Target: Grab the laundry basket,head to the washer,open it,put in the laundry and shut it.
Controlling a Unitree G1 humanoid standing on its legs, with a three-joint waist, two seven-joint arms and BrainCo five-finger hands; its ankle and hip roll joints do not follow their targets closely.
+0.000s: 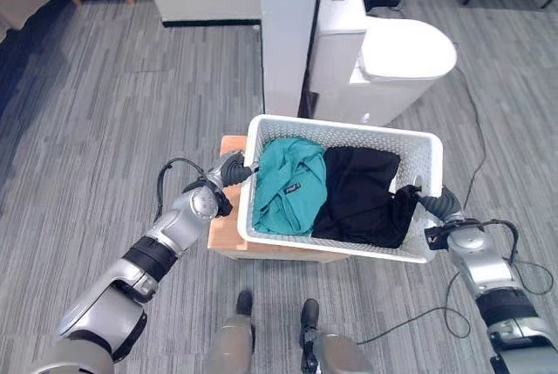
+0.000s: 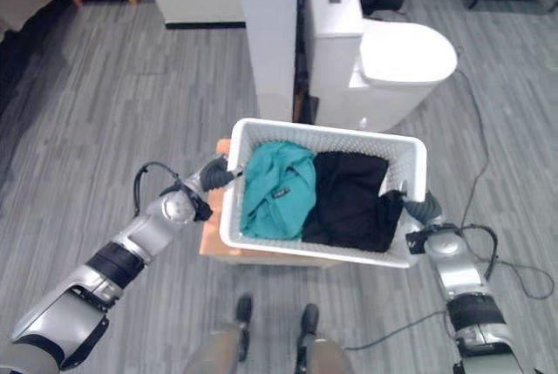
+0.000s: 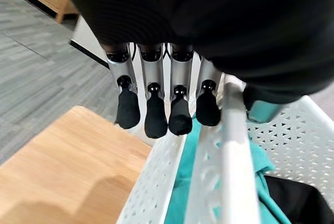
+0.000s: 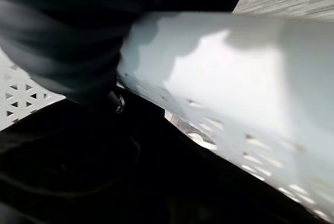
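My left robot hand (image 3: 156, 114) clamps the white perforated laundry basket (image 1: 418, 152) at its 9 o'clock rim; teal shirt (image 1: 288, 184) and black garment (image 1: 362, 195) inside. Right robot hand (image 1: 429, 202): grip unreadable.

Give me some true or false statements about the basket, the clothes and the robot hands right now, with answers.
1. The basket sits on a wooden stand. False: it is being held up.
2. The teal garment lies toward the robot's right. False: it lies toward the left, the black garment toward the right.
3. The left robot hand is at the basket's left rim. True.
4. The basket is empty. False: it holds both garments.
5. The right robot hand is by the basket's right end. True.
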